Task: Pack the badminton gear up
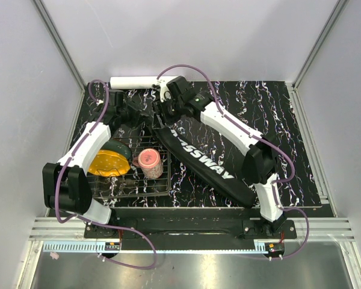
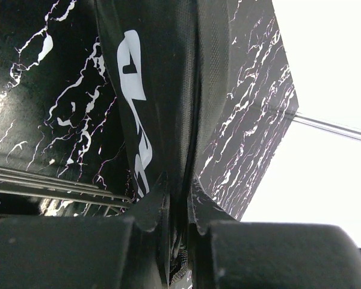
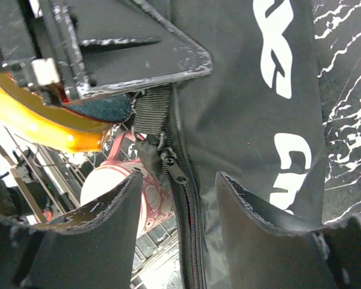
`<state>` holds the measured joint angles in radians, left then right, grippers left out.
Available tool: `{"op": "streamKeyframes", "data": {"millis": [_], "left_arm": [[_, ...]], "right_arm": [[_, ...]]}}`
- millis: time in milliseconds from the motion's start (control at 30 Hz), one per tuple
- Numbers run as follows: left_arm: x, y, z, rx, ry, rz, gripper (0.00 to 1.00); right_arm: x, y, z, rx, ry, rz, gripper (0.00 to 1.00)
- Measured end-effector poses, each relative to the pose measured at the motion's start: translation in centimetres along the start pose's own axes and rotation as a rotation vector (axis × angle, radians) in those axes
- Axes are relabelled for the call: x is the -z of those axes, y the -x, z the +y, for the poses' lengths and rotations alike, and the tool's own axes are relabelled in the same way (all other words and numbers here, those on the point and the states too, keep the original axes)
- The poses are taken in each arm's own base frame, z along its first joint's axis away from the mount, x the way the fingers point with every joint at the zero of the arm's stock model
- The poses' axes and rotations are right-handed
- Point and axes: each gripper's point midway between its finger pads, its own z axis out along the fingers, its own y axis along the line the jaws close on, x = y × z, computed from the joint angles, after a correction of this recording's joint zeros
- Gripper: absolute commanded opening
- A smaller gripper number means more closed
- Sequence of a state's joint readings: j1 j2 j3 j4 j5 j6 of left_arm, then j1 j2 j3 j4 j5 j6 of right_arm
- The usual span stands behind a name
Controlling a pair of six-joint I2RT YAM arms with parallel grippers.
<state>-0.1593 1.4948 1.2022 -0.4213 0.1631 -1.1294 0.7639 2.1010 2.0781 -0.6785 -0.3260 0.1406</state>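
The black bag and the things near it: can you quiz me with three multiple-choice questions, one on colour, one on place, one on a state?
1. The lettering on the bag is: A yellow, B white, C pink.
2. The pink cup sits: A in the wire rack, B on the bag, C in a claw.
3. The right claw is: A shut, B open, C out of sight.
Answers: 1 B, white letters on black; 2 A, wires surround it; 3 B, its jaws stand apart around the zipper pull.
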Motion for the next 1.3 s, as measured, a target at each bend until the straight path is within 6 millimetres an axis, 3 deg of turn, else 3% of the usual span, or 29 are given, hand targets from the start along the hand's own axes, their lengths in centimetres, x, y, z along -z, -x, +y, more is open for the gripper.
{"op": "streamKeyframes", "data": {"millis": [167, 300, 533, 733, 1033, 1300], "left_arm": [[0.3, 0.0, 0.0, 0.008, 0.022, -0.006, 0.0], [0.4, 0.1, 0.1, 0.017, 0.036, -0.011, 0.0], [0.6, 0.2, 0.0, 0.016, 0.038, -0.011, 0.0], [0.7, 0.2, -0.1, 0.015, 0.04, -0.01, 0.0], [0.7, 0.2, -0.1, 0.015, 0.04, -0.009, 0.0], [0.7, 0.2, -0.1, 0.014, 0.04, -0.009, 0.0]], "right_arm": [[1.1, 0.8, -0.5, -0.075, 0.005, -0.004, 0.39], [1.8, 1.7, 0.4, -0.047, 0.038, -0.018, 0.35], [1.5, 1.1, 1.1, 0.024, 0.1, 0.013, 0.39], [0.5, 0.2, 0.5, 0.065, 0.107, 0.04, 0.39], [-0.7, -0.8, 0.0, 0.076, 0.114, 0.07, 0.35], [-0.9, -0.9, 0.3, 0.093, 0.142, 0.075, 0.25]]}}
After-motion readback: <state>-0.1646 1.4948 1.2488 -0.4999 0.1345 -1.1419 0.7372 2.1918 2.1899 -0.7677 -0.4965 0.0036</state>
